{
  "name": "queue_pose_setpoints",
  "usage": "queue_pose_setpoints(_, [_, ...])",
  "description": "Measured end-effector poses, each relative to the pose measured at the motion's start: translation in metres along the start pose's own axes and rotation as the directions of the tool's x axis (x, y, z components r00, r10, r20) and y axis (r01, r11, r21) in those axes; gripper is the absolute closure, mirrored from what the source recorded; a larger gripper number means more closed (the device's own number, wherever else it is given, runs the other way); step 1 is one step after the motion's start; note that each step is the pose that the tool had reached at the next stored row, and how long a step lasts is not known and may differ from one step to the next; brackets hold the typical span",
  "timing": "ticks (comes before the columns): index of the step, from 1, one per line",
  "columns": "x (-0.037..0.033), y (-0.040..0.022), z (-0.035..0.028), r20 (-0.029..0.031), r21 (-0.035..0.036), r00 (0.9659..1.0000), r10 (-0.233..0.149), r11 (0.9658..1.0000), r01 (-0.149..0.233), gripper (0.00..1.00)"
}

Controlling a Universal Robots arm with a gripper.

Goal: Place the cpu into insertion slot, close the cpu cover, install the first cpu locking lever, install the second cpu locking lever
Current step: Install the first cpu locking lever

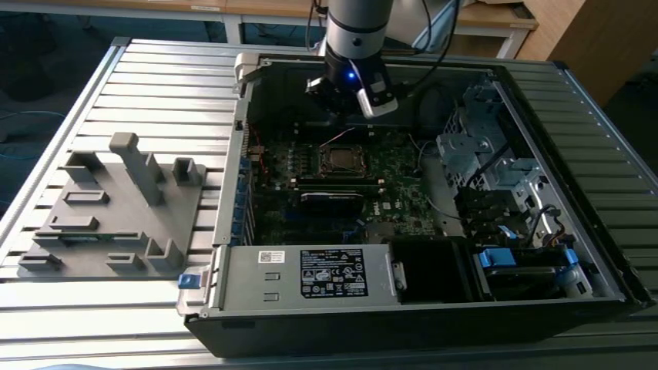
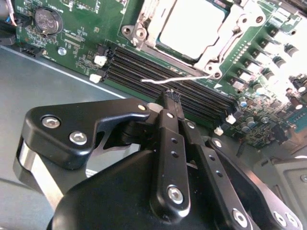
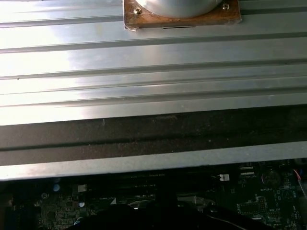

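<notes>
- The gripper (image 2: 171,97) has its jaws pressed together, with nothing between them.
- Its tips hover just beside the thin wire locking lever (image 2: 178,79), over the black memory slots (image 2: 144,67).
- The cpu (image 2: 192,24) sits in the insertion slot (image 1: 327,160), with the cpu cover (image 2: 221,36) down around it.

"DELL" legible on the board. Power supply box (image 1: 246,289) carries a black label (image 1: 334,273); white sticker (image 1: 270,257) at roughly its 9 o'clock.
</notes>
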State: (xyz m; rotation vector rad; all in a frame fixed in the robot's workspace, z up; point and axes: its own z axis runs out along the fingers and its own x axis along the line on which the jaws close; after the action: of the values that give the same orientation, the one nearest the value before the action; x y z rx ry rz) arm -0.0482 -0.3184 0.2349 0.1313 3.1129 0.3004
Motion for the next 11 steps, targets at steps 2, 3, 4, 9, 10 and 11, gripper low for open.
queue_pose_setpoints(2, [-0.0005,0.0,0.0,0.0,0.0,1.0,0.0,1.0,0.0,0.9])
queue_pose_setpoints(3, [-0.0006,0.0,0.0,0.0001,0.0,1.0,0.0,1.0,0.0,0.9])
queue_pose_setpoints(4, [-0.0007,0.0001,0.0001,0.0001,0.0,1.0,0.0,1.0,0.0,0.9])
queue_pose_setpoints(9, [-0.0009,-0.0005,0.0002,0.0,0.0,1.0,0.0,1.0,0.0,0.9])
queue_pose_setpoints(10, [-0.0009,-0.0005,0.0002,-0.0001,0.0002,1.0,0.0,1.0,0.0,0.9])
queue_pose_setpoints(11, [-0.0009,-0.0006,0.0005,0.0,0.0,1.0,0.0,1.0,0.0,0.9])
